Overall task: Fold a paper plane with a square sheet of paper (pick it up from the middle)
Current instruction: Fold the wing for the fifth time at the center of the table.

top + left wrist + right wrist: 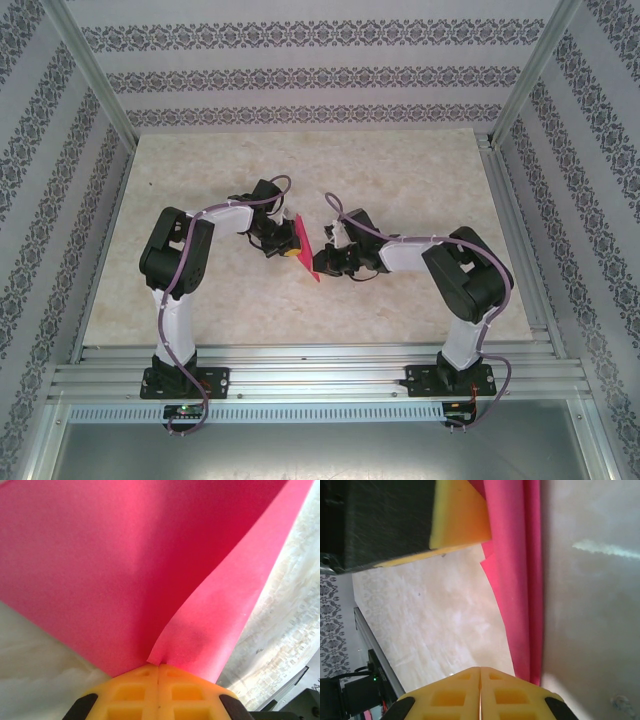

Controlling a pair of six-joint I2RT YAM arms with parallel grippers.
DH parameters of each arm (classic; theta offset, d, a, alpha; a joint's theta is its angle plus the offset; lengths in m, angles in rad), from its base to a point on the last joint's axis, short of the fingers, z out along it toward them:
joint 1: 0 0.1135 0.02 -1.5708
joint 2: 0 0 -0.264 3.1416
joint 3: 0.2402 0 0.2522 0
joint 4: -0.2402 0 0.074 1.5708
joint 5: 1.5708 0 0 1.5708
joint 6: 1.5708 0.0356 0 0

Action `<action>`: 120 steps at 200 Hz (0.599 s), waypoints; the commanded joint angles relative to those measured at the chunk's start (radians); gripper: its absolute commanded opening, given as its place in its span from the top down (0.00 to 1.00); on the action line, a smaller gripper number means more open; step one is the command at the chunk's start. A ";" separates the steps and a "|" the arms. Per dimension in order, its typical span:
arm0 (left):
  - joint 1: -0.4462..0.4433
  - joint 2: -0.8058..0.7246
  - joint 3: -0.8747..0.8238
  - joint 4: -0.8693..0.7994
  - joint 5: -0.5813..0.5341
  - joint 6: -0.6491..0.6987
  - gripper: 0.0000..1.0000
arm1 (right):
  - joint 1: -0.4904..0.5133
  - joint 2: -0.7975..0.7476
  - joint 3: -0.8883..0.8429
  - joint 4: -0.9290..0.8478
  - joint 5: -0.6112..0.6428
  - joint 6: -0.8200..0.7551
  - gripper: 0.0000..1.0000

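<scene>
The pink sheet of paper [303, 248] is partly folded and held up on edge above the middle of the table. My left gripper [285, 240] is shut on it. In the left wrist view the yellow fingertips [158, 666] pinch the paper [125, 570] where two layers meet at a crease. My right gripper [326, 262] is just right of the sheet. Its jaws [480, 669] are shut with nothing between them, and the paper [520, 580] runs past the right fingertip. One yellow finger of the left gripper [460, 515] shows at the top of the right wrist view.
The pale marbled tabletop [420, 180] lies bare around both arms. Patterned walls and metal frame posts [525, 70] enclose it. An aluminium rail [320, 375] runs along the near edge at the arm bases.
</scene>
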 commanded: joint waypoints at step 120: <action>0.002 -0.041 -0.035 -0.016 -0.002 -0.003 1.00 | 0.000 0.122 0.061 0.031 -0.010 0.006 0.91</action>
